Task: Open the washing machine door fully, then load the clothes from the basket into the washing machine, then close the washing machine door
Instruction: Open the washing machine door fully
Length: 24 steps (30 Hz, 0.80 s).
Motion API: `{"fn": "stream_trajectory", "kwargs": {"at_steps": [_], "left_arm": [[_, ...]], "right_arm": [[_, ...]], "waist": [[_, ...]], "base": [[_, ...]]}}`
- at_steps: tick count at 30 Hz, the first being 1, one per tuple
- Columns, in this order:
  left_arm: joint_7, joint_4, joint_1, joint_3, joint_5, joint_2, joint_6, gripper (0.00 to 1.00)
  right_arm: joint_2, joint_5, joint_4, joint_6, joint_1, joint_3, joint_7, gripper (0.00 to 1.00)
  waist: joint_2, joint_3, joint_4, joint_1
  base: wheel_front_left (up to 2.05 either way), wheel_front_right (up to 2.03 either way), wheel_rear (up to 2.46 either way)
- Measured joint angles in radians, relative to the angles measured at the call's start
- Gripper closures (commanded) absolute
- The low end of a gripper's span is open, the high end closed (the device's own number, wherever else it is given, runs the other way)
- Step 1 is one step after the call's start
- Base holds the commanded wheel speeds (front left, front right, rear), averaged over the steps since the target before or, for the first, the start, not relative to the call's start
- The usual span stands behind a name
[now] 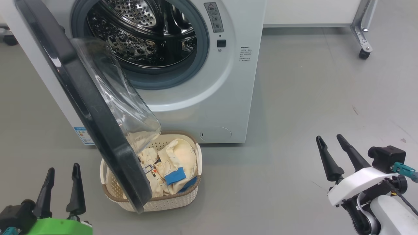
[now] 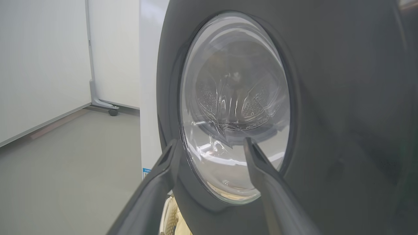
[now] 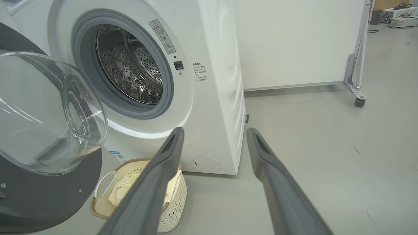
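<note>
One big white front-loading washing machine (image 1: 209, 107) stands on the grey floor (image 1: 294, 114). Its one round glossy black door (image 1: 81, 107), with a clear glass bowl, stands swung out. One cream perforated plastic basket (image 1: 169, 202) sits on the floor just before the machine. Cream-yellow, blue-banded garments (image 1: 178, 160) lie inside it; number indeterminate. Two hands: left hand (image 1: 63, 167) and right hand (image 1: 329, 137), both with fingers apart and empty.

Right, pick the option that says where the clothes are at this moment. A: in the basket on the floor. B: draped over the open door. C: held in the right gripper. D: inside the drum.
A: the clothes lie heaped in the basket, which stands on the floor in front of the washing machine.
</note>
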Motion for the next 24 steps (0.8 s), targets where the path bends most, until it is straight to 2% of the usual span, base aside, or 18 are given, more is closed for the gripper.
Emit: {"fn": "stream_trajectory", "kwargs": {"at_steps": [23,24], "left_arm": [[0.0,-0.001,0.0,-0.036,-0.001,0.0,0.0,0.0],[0.0,-0.001,0.0,-0.037,-0.002,0.0,0.0,0.09]], "right_arm": [[0.024,-0.017,0.039,0.002,-0.02,0.003,-0.009,0.0],[0.026,-0.017,0.04,0.002,-0.02,0.003,-0.009,0.0]], "waist": [[0.0,0.002,-0.008,0.0],[0.0,0.002,-0.008,0.0]], "base": [[0.0,0.0,0.0],[0.0,0.0,0.0]]}}
